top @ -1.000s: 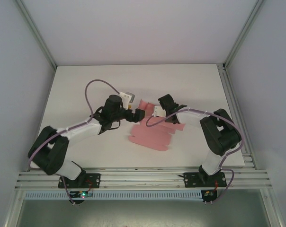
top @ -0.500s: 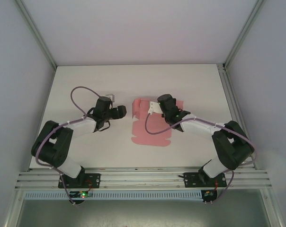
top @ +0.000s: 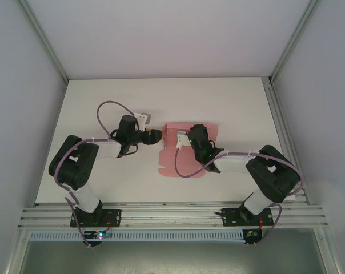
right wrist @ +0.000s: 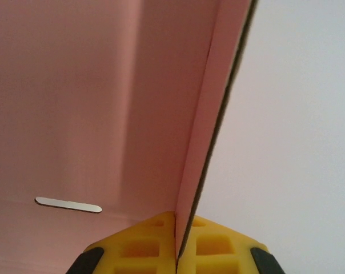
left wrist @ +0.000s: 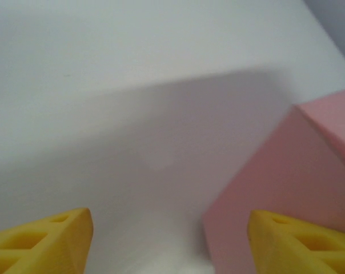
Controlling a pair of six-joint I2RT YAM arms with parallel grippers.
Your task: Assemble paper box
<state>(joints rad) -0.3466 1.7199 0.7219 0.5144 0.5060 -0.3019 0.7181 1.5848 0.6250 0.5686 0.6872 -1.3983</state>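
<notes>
Moved: my left end effector (top: 156, 136) has swung back toward the paper box (top: 168, 162).
Left fingers: apart, box wall just beside 1 of them.
My right end effector (right wrist: 176, 228): clamped on an upright flap.
Box: middle of the table (top: 104, 103), partly folded.
Risk: a skewed left pinch could crease the card or tug that flap free.

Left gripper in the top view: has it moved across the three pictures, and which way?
Yes. The left gripper drew back towards the table's left edge, then returned rightwards, close beside the paper box.
</notes>
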